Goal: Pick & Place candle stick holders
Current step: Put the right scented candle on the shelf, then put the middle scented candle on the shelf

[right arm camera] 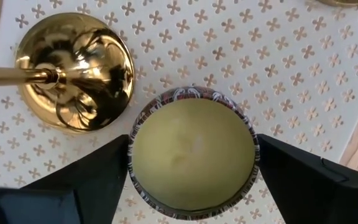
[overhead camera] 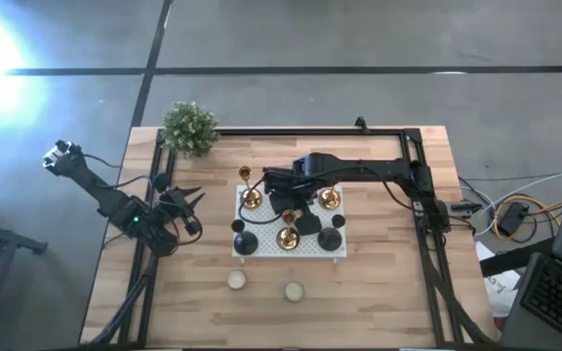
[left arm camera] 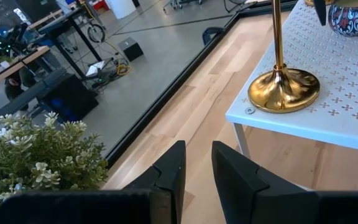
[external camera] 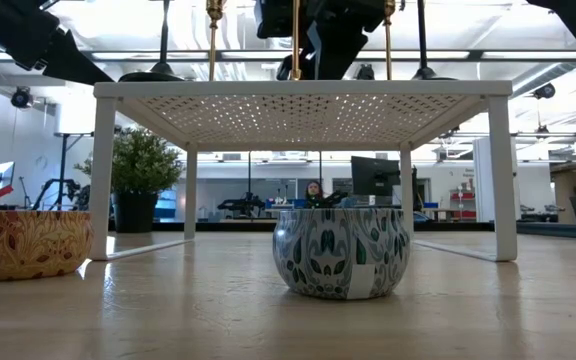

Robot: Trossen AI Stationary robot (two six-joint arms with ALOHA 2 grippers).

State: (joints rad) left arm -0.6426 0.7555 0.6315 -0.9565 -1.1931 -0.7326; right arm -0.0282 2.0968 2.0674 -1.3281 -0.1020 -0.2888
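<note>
Three brass candle stick holders stand on the white perforated shelf (overhead camera: 261, 250) in the middle of the wooden surface (overhead camera: 379, 302): one at the far left (overhead camera: 250, 198), one at the far right (overhead camera: 330, 199), and one near the front edge (overhead camera: 287, 237). Two tall black holders, one of them at the front left corner (overhead camera: 246, 245), stand among them on the same shelf. To my judgement the placing is well advanced, but the final layout is not known, so I cannot say how much is left.

The right gripper (right arm camera: 193, 165) is over the shelf, its jaws apart on both sides of a patterned candle jar (right arm camera: 192, 151) with pale wax, not yet pressing it; a brass base (right arm camera: 74, 71) is just beside this jar. The left gripper (left arm camera: 197, 175) waits near the left edge of the surface, jaws slightly apart and holding nothing, beside a small green plant (overhead camera: 189, 128).

Two more candle jars, one on the left (overhead camera: 235, 280) and one on the right (overhead camera: 294, 291), sit on the bare wood in front of the shelf. Beyond the surface is a bright workshop room with grey floor, desks and monitors, and a person sits far behind.
</note>
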